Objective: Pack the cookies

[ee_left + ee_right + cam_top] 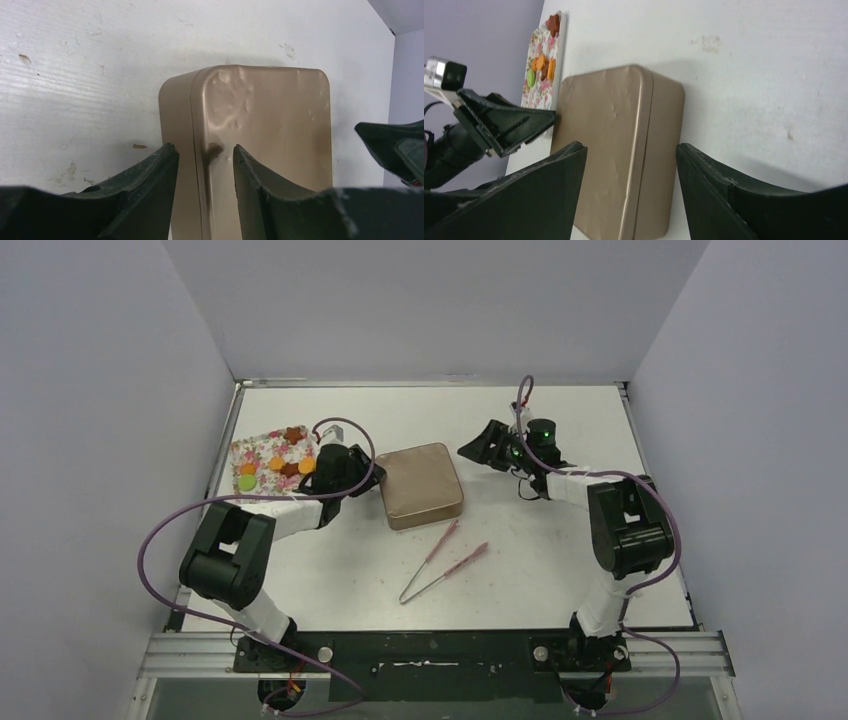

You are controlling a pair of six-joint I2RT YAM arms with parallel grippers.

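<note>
Left hand (202, 148): fingers apart, astride near edge of gold tin (420, 485); cannot tell if gripping. Right hand (630, 148): fingers wide apart, empty, short of tin's opposite side. Cookies (275, 463) on floral tray (255, 448), just left of left hand.

Items on the table (560, 570), top view: 6 cookies (276, 463) visible (3 orange, 2 dark brown, 1 green), 1 floral tray (262, 447), 1 gold tin (420, 485), 1 pair of pink tongs (441, 546).
</note>
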